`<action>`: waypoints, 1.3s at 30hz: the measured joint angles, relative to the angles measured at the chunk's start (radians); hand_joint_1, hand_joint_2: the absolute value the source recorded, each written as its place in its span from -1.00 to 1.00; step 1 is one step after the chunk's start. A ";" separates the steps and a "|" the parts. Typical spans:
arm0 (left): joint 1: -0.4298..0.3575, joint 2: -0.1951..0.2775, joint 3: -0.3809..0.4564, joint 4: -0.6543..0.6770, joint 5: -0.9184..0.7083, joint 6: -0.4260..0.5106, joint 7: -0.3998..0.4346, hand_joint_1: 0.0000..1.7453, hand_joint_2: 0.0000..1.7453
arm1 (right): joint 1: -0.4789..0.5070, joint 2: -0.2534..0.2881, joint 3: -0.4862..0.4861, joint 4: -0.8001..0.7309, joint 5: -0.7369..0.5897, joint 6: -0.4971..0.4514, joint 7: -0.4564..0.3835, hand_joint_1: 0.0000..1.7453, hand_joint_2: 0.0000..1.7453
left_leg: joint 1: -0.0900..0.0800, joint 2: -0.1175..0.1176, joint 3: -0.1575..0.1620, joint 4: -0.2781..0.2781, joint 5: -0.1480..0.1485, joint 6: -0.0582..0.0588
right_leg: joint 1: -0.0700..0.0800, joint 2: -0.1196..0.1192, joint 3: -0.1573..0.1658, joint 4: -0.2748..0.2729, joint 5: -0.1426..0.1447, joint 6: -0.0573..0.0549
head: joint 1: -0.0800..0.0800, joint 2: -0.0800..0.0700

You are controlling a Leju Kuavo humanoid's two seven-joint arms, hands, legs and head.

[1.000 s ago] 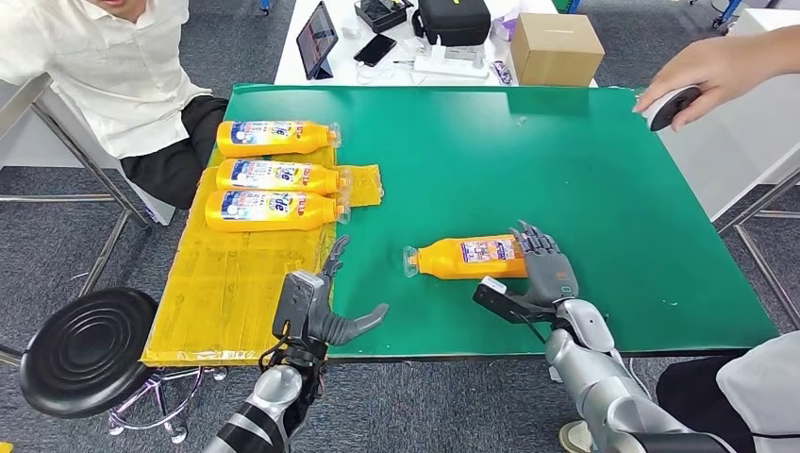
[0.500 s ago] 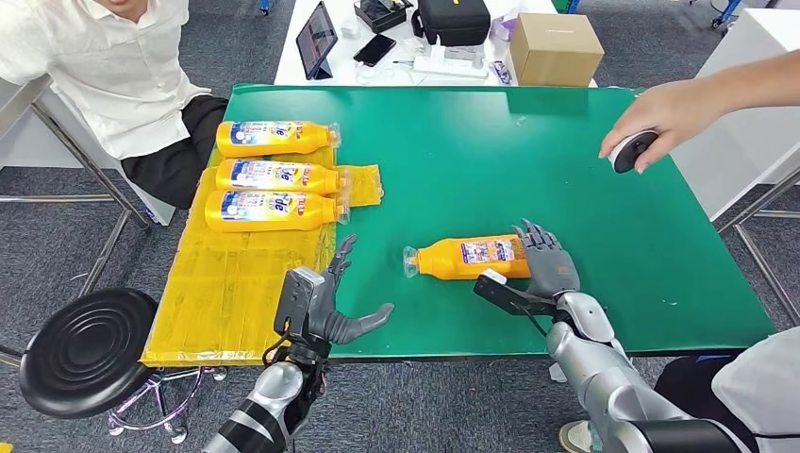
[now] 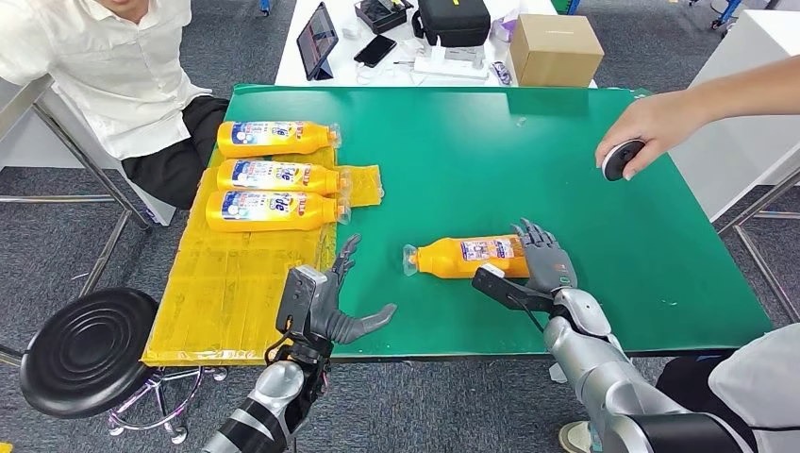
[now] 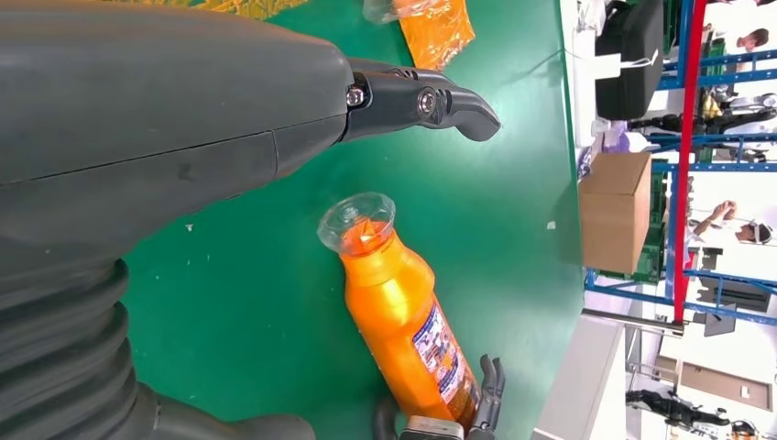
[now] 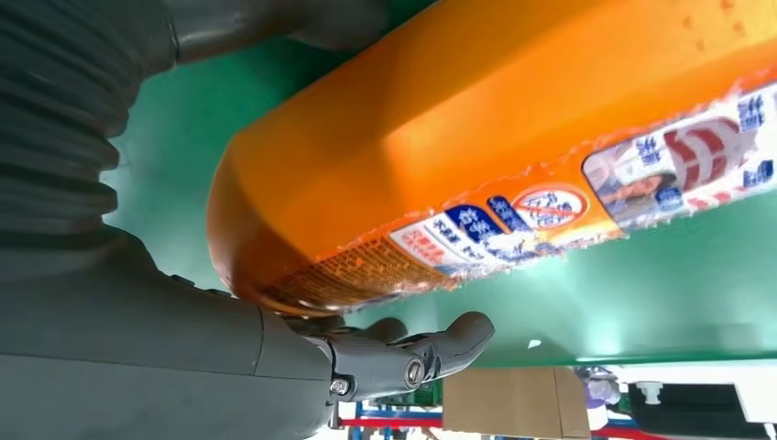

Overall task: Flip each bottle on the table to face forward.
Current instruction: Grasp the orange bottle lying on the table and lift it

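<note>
One orange bottle (image 3: 467,257) lies on its side on the green table (image 3: 566,170), cap end toward the left, a small label facing up. My right hand (image 3: 538,269) cups its base, fingers (image 3: 540,245) spread behind it and the thumb stretched along the near side. The right wrist view has the bottle (image 5: 513,119) close above curled fingers (image 5: 412,353). My left hand (image 3: 325,302) hovers open at the table's front edge, left of the bottle's cap. From the left wrist, the bottle (image 4: 403,321) points its clear cap at me. Three more orange bottles (image 3: 274,176) lie in a row on the yellow mat (image 3: 226,293).
A person's hand (image 3: 651,123) holds a dark object (image 3: 618,159) over the table's right side. Another person in a white shirt (image 3: 94,66) sits at the far left. A black stool (image 3: 85,349) stands at the near left. A cardboard box (image 3: 555,47) sits on the white table behind.
The person's hand with the dark object has moved left and down over the table's right side. My left hand has crept slightly forward. The bottle and my right hand have barely shifted.
</note>
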 joint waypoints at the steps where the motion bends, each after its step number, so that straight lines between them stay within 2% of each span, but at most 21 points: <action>1: 0.000 0.000 0.000 0.000 0.000 0.000 0.000 -1.00 1.00 | 0.000 0.000 0.000 0.000 -0.004 0.004 -0.002 1.00 1.00 | 0.000 0.000 0.000 0.000 0.000 0.000 | 0.000 0.000 0.000 0.000 0.000 0.000 | 0.000 0.000; 18: 0.000 0.006 0.000 -0.001 0.022 -0.032 0.000 -1.00 1.00 | -0.002 -0.012 -0.002 0.005 0.008 0.035 -0.009 1.00 1.00 | 0.000 0.000 0.005 0.000 0.000 0.000 | 0.000 0.000 0.005 -0.001 0.000 0.000 | 0.000 0.000; 25: 0.008 0.019 0.003 -0.023 0.024 -0.034 -0.004 -1.00 1.00 | 0.007 -0.017 -0.004 0.005 -0.016 0.027 -0.072 1.00 1.00 | 0.000 0.000 0.006 0.000 0.000 0.000 | 0.000 0.000 0.006 -0.001 0.000 0.000 | 0.000 0.000; 34: 0.021 0.030 0.023 -0.052 0.039 -0.033 -0.009 -1.00 1.00 | 0.031 -0.015 -0.035 0.005 -0.087 -0.013 -0.210 1.00 1.00 | 0.000 0.000 0.006 0.000 0.000 0.000 | 0.000 0.000 0.006 0.000 0.000 0.000 | 0.000 0.000; 39: 0.027 0.032 0.030 -0.060 0.041 -0.034 -0.010 -1.00 1.00 | 0.038 -0.014 -0.048 0.005 -0.096 -0.017 -0.226 1.00 1.00 | 0.000 0.000 0.006 0.000 0.000 0.000 | 0.000 0.000 0.006 0.000 0.000 0.000 | 0.000 0.000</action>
